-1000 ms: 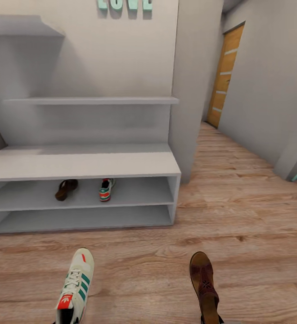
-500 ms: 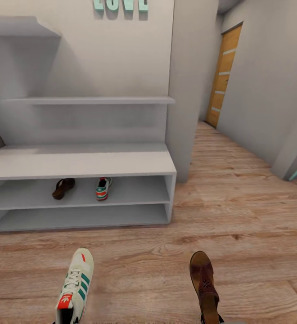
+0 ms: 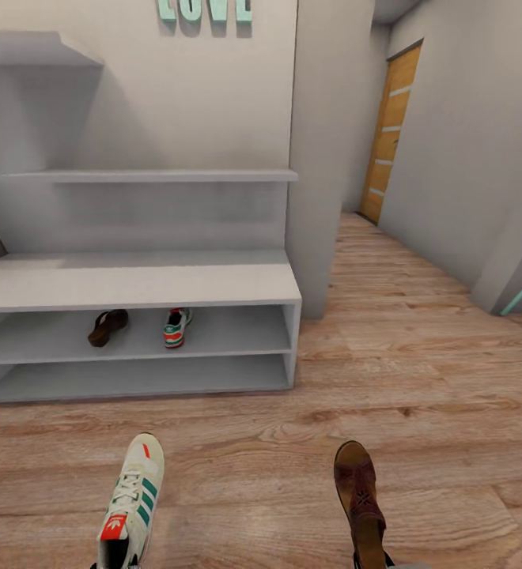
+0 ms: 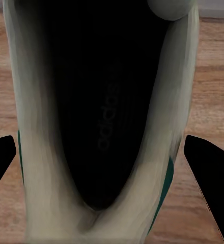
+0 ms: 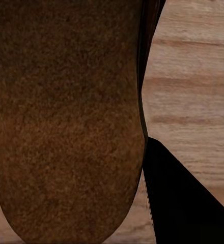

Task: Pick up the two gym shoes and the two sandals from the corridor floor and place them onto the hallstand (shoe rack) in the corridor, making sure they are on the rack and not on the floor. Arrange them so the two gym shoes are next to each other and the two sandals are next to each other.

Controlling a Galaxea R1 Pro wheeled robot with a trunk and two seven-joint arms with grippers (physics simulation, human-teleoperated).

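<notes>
The left gripper (image 4: 112, 152) carries one gym shoe (image 3: 132, 498). In the left wrist view its two dark fingers (image 4: 208, 173) stand on both sides of the heel, and I cannot see if they really press the shoe, so the grip I cannot tell for sure. The right gripper (image 5: 142, 203) carries one sandal (image 3: 358, 494); one dark finger (image 5: 188, 203) lies just beside its sole, the other is hidden, so here also I cannot tell if the fingers are closed on it.

Both shoes hang over the floor (image 3: 419, 356), in front of the rack (image 3: 134, 284), well apart from it.

What could go wrong: if a hold is loose, the shoe may slip from between the fingers and fall on the floor. Also, the shelf opening looks low, so a carried shoe may hit the bench edge on the way in. A shoe put at the wrong side would leave the pairs mixed.

Count: two gym shoes, one held and a second shoe (image 3: 174, 327) on the upper shelf row. Two sandals, one held and a second sandal (image 3: 107, 326) on the same shelf, near that shoe.
</notes>
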